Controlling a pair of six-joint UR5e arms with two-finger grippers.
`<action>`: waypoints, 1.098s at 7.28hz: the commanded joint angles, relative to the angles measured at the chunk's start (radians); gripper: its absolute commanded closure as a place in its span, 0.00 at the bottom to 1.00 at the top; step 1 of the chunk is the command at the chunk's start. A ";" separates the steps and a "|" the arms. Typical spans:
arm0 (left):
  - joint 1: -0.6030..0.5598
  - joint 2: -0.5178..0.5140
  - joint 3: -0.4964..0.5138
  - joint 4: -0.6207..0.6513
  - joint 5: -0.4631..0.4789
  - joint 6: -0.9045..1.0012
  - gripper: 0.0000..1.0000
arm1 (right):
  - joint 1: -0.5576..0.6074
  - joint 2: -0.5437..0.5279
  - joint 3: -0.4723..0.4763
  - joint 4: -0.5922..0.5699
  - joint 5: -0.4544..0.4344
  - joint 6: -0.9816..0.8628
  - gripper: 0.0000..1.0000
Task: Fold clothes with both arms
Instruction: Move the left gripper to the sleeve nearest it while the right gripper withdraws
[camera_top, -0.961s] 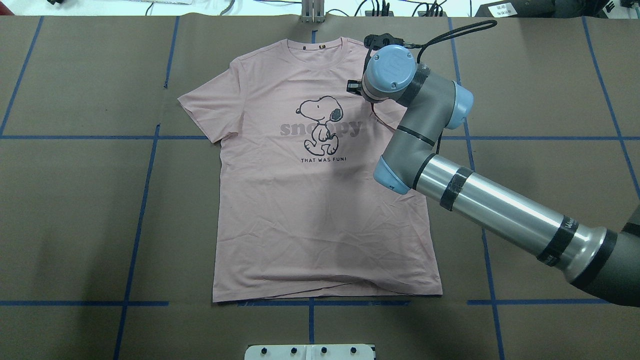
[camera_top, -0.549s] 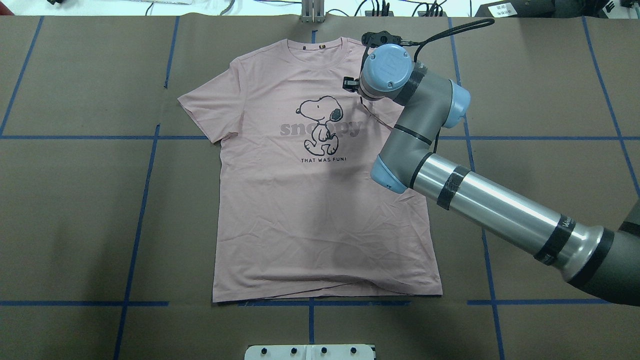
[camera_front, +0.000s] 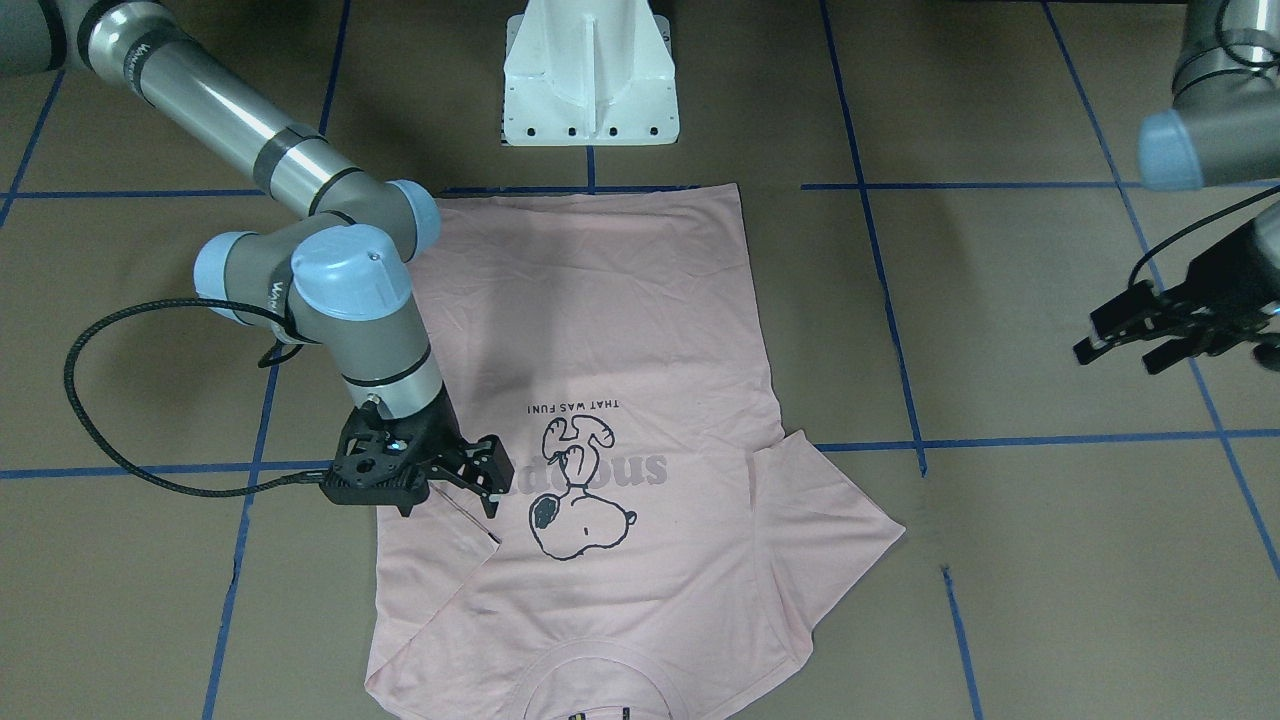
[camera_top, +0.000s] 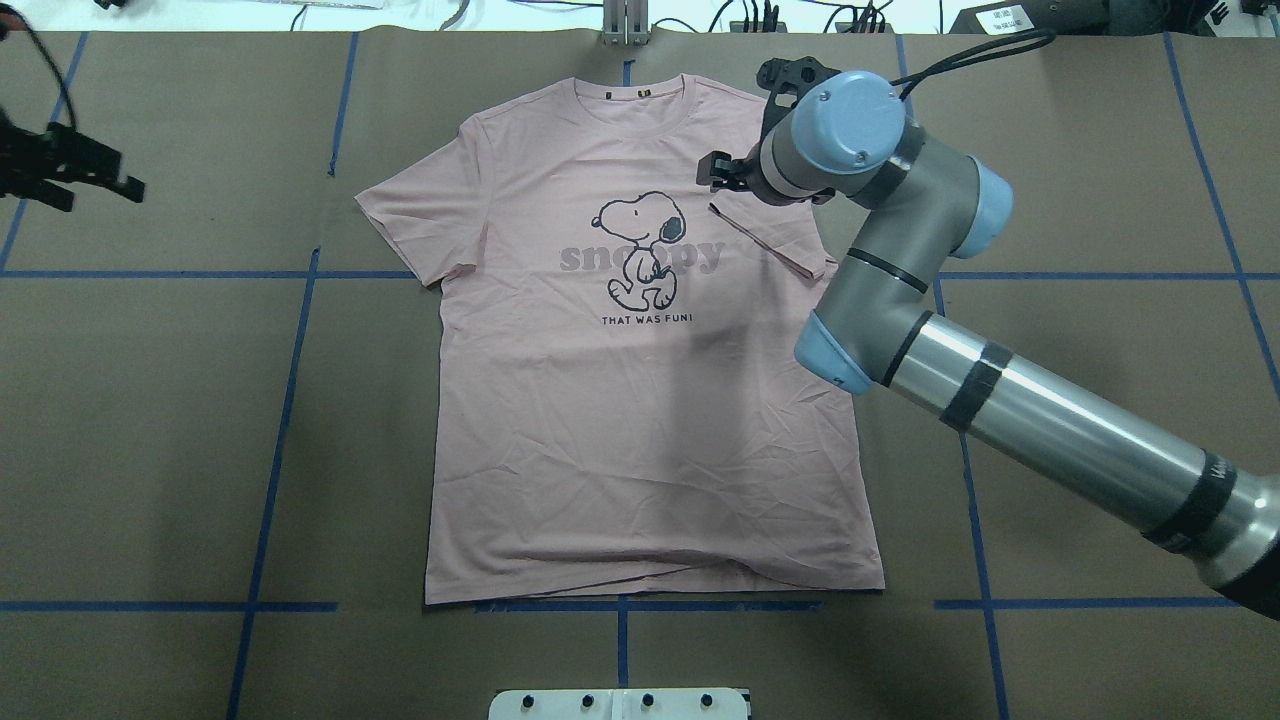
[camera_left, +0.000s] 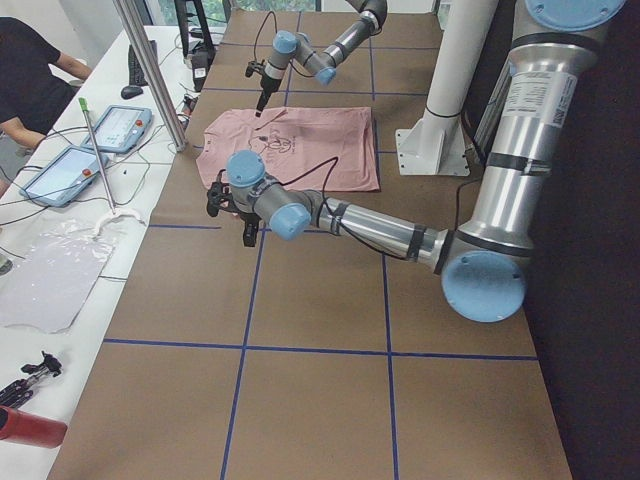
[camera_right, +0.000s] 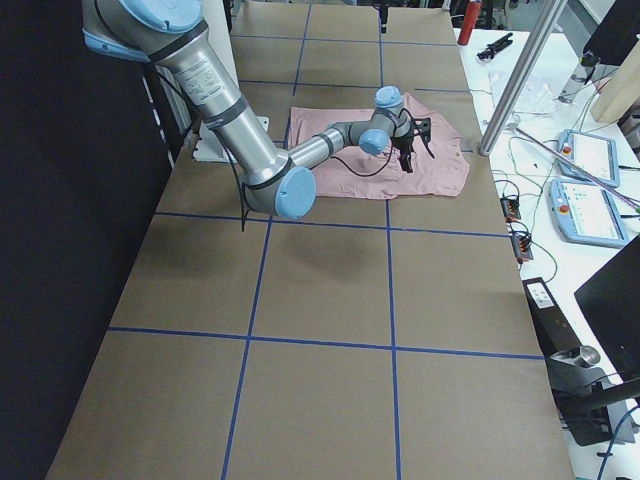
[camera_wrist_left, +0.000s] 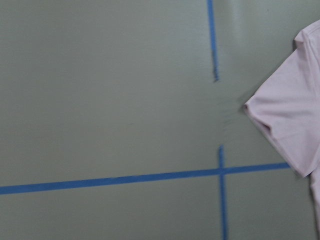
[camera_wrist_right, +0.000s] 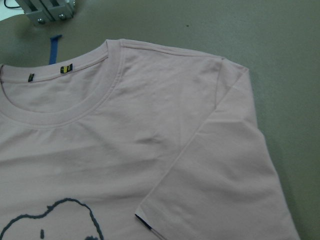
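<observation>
I have the pink T-shirt (camera_top: 640, 420) lying print-up on the bench (camera_top: 180, 430). Its collar (camera_wrist_right: 55, 112) is at the far edge from the robot's base, and its hem lies along a blue tape line (camera_top: 620, 606) on the near side. The Snoopy print (camera_top: 642, 250) sits mid-chest.

The sleeve on the robot's right side (camera_front: 440, 545) is folded inward and lies flat on the chest. Its hem edge runs diagonally just beside the lettering. The right wrist view shows a small dark tag (camera_wrist_right: 142, 219) at the end of that hem. The other sleeve (camera_top: 410, 225) is spread flat on the bench.

The right arm (camera_top: 1050, 430) reaches across the shirt's right side. The right end effector (camera_front: 448, 500) hangs over the folded sleeve. Its fingers are spread wide and there is no cloth between them. The fingertips are clear of the fabric.

The left end effector (camera_front: 1120, 358) is out over bare bench, well apart from the shirt. Its fingers are also spread and hold nothing. Its wrist camera looks down on brown bench and crossing tape, with only the tip of the spread sleeve at the frame's right edge.

The white pedestal (camera_front: 590, 80) stands just beyond the hem.
</observation>
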 joint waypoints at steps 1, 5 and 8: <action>0.210 -0.194 0.121 -0.010 0.289 -0.247 0.04 | 0.055 -0.111 0.115 0.003 0.127 -0.003 0.00; 0.228 -0.299 0.391 -0.219 0.354 -0.253 0.17 | 0.077 -0.225 0.213 0.005 0.073 0.008 0.00; 0.253 -0.331 0.439 -0.221 0.394 -0.254 0.30 | 0.077 -0.260 0.268 0.016 0.078 0.075 0.00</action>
